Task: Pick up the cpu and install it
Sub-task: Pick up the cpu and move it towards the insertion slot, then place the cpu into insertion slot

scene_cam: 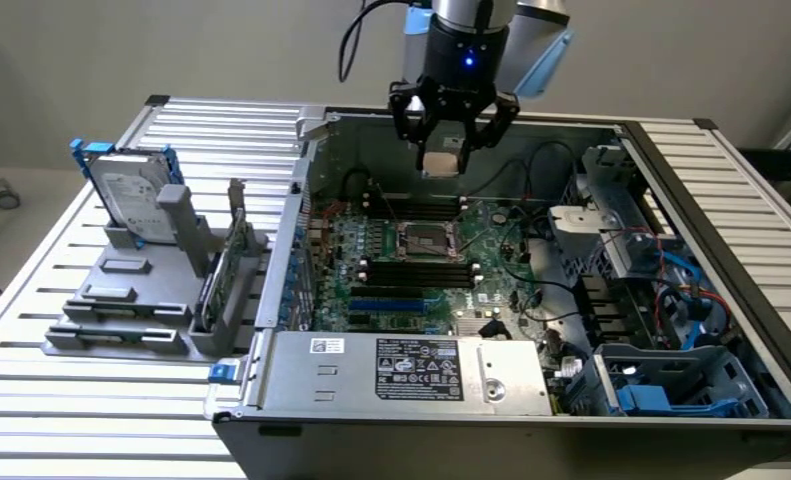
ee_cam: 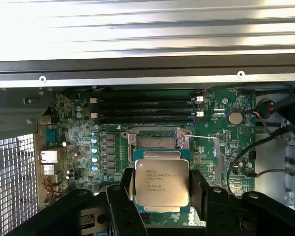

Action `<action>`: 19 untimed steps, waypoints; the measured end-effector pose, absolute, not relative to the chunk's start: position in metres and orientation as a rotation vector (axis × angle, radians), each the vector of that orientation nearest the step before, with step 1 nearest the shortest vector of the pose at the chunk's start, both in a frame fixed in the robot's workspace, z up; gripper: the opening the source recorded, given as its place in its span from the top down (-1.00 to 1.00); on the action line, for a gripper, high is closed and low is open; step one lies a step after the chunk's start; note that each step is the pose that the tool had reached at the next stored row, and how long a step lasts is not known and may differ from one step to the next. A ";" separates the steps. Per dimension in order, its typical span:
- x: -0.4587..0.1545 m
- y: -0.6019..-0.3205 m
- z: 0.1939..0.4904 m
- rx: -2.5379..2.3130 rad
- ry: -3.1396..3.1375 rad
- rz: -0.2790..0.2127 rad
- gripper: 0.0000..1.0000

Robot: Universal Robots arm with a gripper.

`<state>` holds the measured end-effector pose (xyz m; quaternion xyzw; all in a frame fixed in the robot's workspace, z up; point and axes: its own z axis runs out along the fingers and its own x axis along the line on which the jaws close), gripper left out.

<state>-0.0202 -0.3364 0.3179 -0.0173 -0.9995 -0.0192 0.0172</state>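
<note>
The cpu (ee_cam: 162, 183), a flat square chip with a silvery top and small printed text, hangs between the black fingers of my gripper (ee_cam: 162, 189), which is shut on its two sides. In the exterior view the gripper (scene_cam: 447, 152) holds the cpu (scene_cam: 442, 161) above the far part of the open computer case (scene_cam: 409, 385). The empty cpu socket (scene_cam: 429, 240) sits on the green motherboard (scene_cam: 495, 235) below and nearer the camera. From the wrist, the socket (ee_cam: 156, 140) shows just beyond the chip's edge, with long black memory slots (ee_cam: 145, 109) further on.
A hard drive in a blue bracket (scene_cam: 131, 195) stands upright on a grey holder (scene_cam: 128, 300) at the exterior view's left. Cables (scene_cam: 682, 290), drive bays and a power supply (scene_cam: 422, 370) crowd the case. The whole sits on a slatted metal table (scene_cam: 48, 400).
</note>
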 end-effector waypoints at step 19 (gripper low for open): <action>-0.020 -0.336 0.318 -0.054 -3.106 -0.058 -0.10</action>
